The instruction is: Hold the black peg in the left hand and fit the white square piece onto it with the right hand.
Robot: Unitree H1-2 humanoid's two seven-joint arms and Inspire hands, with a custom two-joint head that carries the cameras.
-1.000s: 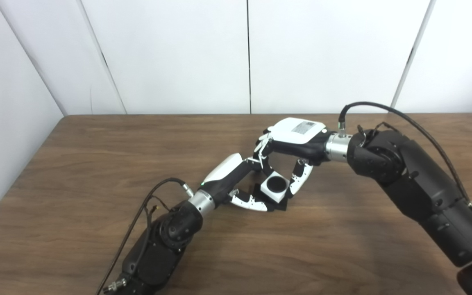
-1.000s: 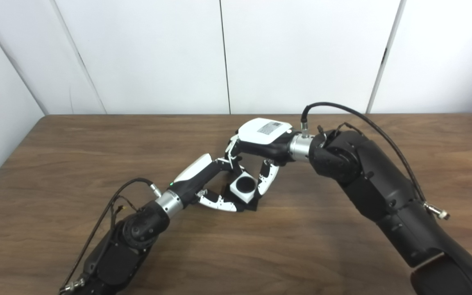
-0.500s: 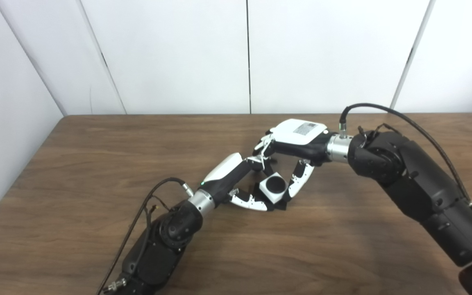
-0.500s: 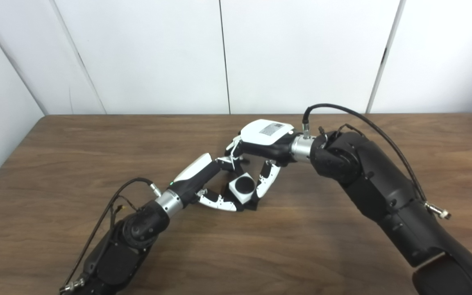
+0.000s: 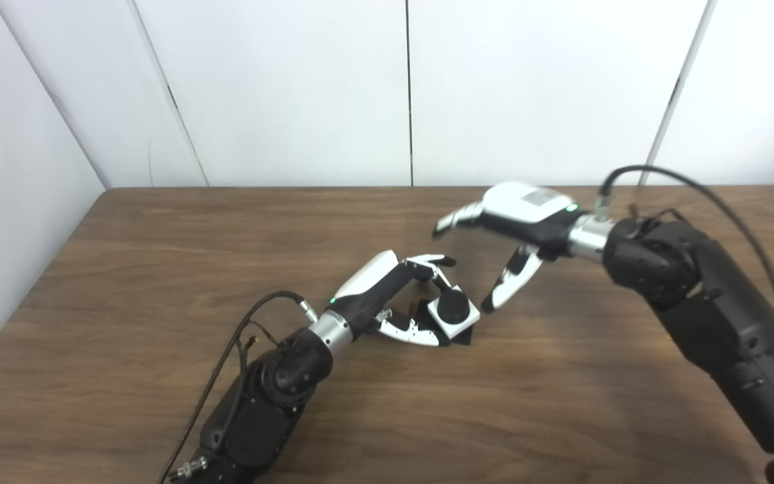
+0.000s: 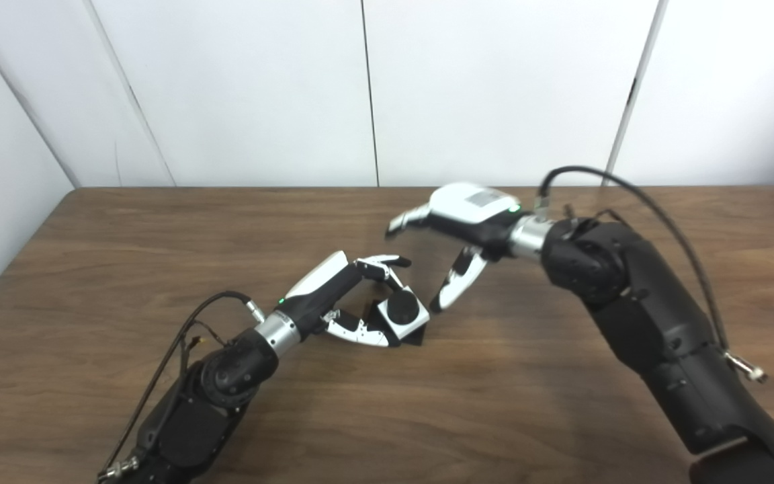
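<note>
Gripping black peg (image 5: 455, 307) with white square piece (image 5: 453, 321) seated: left hand (image 5: 397, 288); right hand (image 5: 511, 232) splayed, empty, just beside.

Two head cameras, side by side, both high above the near table (image 5: 125, 269) edge, looking forward and down across the brown wood top to the white panelled wall (image 5: 279, 87) behind. Medium range: both arms enter from the bottom edge and fill the lower half. Left eye view sits slightly left, so the left side wall (image 5: 11, 175) takes more of its frame and the scene lands further right. Right eye view shows the same things shifted left, plus more table on the right. Overlap is nearly total: table top, back wall, both arms.
</note>
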